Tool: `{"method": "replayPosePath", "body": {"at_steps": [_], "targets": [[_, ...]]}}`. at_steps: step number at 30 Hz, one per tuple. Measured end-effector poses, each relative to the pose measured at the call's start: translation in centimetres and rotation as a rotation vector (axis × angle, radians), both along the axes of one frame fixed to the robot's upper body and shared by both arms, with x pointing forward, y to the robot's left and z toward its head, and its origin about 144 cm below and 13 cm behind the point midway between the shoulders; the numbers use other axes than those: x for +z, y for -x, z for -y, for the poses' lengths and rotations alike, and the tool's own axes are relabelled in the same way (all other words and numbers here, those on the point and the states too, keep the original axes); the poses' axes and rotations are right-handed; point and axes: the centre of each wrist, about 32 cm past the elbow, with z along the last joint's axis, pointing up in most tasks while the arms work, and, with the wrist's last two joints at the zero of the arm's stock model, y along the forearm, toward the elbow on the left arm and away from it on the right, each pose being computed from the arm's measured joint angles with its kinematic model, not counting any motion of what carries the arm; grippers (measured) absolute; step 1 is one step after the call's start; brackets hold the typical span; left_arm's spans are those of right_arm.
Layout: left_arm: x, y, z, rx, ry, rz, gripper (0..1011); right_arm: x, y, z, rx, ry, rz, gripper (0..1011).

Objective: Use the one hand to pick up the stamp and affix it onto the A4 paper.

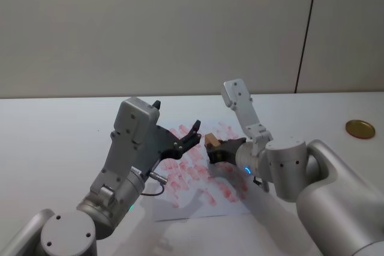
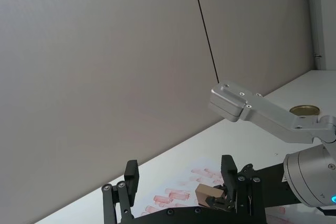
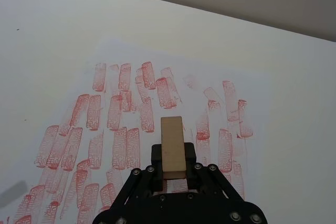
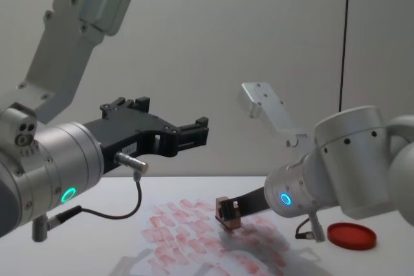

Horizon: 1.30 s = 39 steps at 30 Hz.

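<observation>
The stamp (image 1: 211, 141), a small tan wooden block, is pinched in my right gripper (image 1: 216, 149), the slim black one on the blue-lit arm. It hangs a little above the middle of the A4 paper (image 1: 180, 191), a white sheet covered in rows of pale-red marks. From the chest view the stamp (image 4: 226, 213) hovers tilted over the paper (image 4: 184, 240). The right wrist view looks down the stamp (image 3: 172, 145) at the marked paper (image 3: 121, 114). My left gripper (image 1: 193, 131) is open and raised above the sheet's left part, close to the stamp.
A flat round red ink pad (image 4: 351, 235) lies on the table to the right of the paper. A round gold lid (image 1: 360, 129) sits far right near the wall. The white tabletop (image 1: 54, 130) spreads left of the paper.
</observation>
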Motion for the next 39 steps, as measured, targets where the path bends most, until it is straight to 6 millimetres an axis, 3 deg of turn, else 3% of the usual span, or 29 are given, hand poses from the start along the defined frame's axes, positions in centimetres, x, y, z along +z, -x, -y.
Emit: {"method": "replayPosePath", "body": {"at_steps": [18, 31, 39], "targets": [[0.0, 0.0, 0.0, 0.0, 0.0, 0.0, 993, 0.5, 0.6, 0.6, -0.018, -0.022, 0.049, 219], [0.0, 0.0, 0.0, 0.0, 0.0, 0.0, 993, 4.0, 1.8, 1.2, -0.053, -0.06, 0.231, 219], [0.0, 0.0, 0.0, 0.0, 0.0, 0.0, 993, 6.1, 3.2, 2.5, -0.123, -0.078, 0.335, 219]]}}
